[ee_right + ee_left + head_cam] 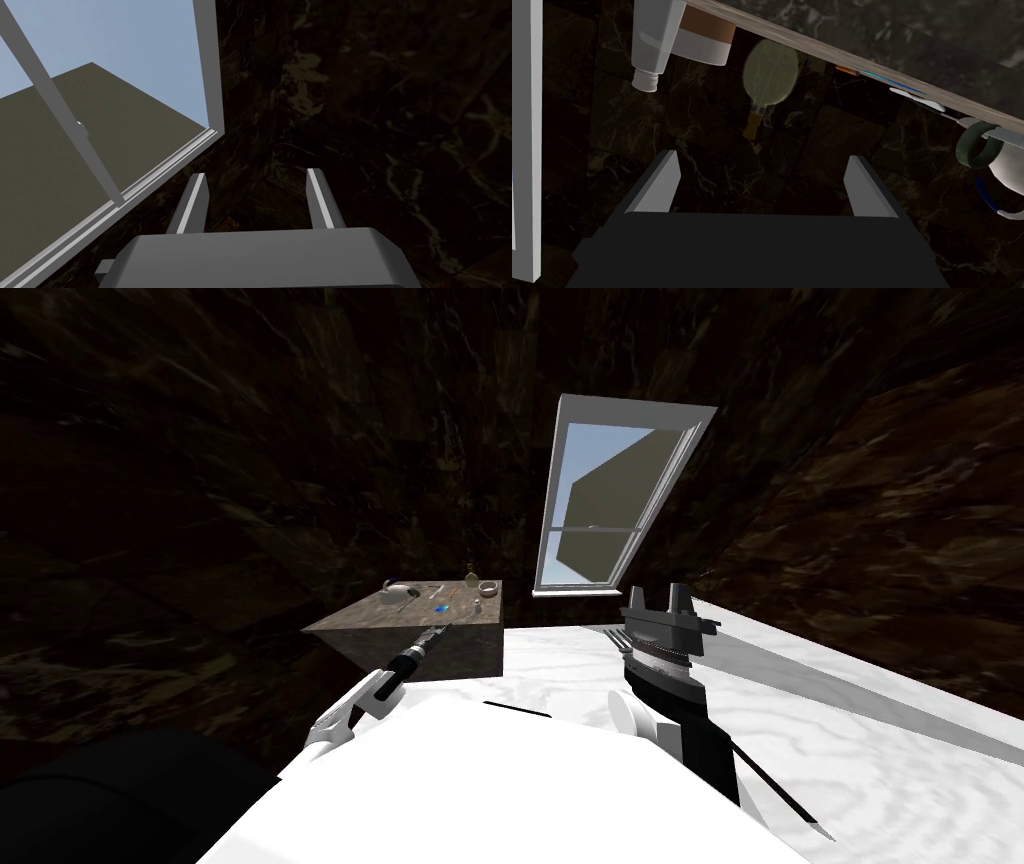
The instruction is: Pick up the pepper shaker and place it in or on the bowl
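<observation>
The left claw point(763, 156) is open, pointing at the yellowish flask on the counter point(862, 60). A pale shaker point(654, 40) stands just beside the bowl. The right claw point(256, 173) is open too.

Left forearm point(345, 713): white shell, black at the joints, narrowing to a slim black wrist. Right forearm point(690, 728): black sleeve, then a pale grey ribbed collar point(655, 660) under a dark block. My left jaws, close up: matt black box point(757, 250), two thin light grey blade fingers point(659, 185) with slanted tips. Right jaws: greyer box point(260, 257), fingers point(192, 202) edged with a pale stripe.
</observation>
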Robot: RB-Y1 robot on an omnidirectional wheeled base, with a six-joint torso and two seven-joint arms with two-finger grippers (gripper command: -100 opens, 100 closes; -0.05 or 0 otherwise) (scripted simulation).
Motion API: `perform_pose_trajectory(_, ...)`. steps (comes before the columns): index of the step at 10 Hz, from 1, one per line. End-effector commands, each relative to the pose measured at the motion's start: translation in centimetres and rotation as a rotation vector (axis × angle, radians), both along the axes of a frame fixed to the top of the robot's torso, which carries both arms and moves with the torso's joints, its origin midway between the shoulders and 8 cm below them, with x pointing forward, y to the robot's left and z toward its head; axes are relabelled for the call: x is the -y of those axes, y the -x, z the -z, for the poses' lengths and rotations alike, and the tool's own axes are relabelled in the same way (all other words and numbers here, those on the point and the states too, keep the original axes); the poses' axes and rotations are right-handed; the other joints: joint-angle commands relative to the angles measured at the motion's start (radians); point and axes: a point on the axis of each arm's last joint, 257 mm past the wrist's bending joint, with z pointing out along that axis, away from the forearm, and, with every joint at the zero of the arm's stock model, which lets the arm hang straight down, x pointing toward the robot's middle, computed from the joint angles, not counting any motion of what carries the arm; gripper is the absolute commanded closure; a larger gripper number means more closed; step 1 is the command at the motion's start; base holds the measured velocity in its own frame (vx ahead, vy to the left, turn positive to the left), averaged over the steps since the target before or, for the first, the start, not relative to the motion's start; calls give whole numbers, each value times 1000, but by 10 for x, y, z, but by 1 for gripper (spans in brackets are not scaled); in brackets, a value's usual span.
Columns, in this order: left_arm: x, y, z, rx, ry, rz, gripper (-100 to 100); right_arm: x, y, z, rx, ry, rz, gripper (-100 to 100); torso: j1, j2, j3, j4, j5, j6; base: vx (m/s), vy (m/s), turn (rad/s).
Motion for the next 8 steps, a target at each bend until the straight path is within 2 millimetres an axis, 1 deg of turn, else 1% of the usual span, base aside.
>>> perform_pose_trajectory(1,-10,4,5,3,31,-51,-100,0,0,0,0,0,0,0,0,0,0,0,0,0,-54,-48,221)
perform_pose_trajectory(2,-18,7,10,-1,43,-82,-100,0,0,0,0,0,0,0,-1,0,0,0,0,0,-66,-48,225)
perform_pose_trajectory(3,-30,10,16,-16,37,-115,-100,0,0,0,0,0,0,0,-1,0,0,0,0,0,-52,-72,166)
perform_pose_trajectory(4,-33,5,17,-27,-1,-109,-100,0,0,0,0,0,0,0,-2,-1,0,0,0,0,6,-124,-34)
perform_pose_trajectory(5,-32,0,17,-32,-29,-94,-100,0,0,0,0,0,0,0,-5,-4,-2,-1,-1,1,55,-143,-180)
perform_pose_trajectory(7,-25,-17,16,-43,-110,-41,-100,0,0,0,0,0,0,0,-8,-12,-7,-2,-2,2,160,-140,-270)
perform_pose_trajectory(8,-21,-24,16,-46,-142,-20,-100,0,0,0,0,0,0,0,-7,-16,-9,-3,-2,2,175,-58,-269)
